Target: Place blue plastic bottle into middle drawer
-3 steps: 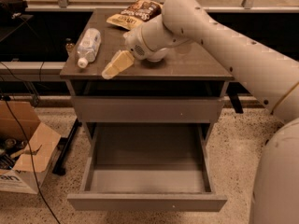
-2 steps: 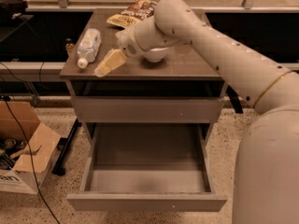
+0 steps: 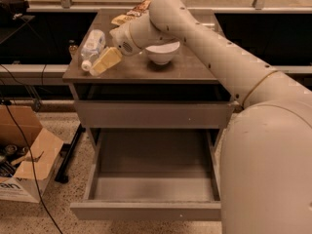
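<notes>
At the left of the cabinet top the bottle is lying on its side. Our gripper is sliding left toward it, now just beside its cap end where a second ago it was hanging nearer the bowl; we are not able to tell whether the claw is apart or together. We are judging the grasp as close, while the drawer below is standing open and bare.
</notes>
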Robot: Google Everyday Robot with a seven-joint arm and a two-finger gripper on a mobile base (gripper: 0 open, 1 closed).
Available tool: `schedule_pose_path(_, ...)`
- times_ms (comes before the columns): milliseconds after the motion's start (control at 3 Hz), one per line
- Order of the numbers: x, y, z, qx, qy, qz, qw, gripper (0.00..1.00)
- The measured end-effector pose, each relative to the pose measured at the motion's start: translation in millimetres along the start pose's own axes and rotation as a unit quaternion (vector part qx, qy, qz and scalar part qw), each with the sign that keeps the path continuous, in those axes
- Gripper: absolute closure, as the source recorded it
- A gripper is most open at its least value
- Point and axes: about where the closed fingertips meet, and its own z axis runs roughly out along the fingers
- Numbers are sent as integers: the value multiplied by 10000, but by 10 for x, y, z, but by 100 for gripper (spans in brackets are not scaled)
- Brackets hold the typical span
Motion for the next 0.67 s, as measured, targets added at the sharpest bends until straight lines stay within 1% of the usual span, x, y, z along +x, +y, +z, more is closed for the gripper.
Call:
schedule_pose_path(333,5,-34,166,115,-90,88,9999,0)
schedule_pose_path(667,-5,-92,389,264,-259,217,9991,0)
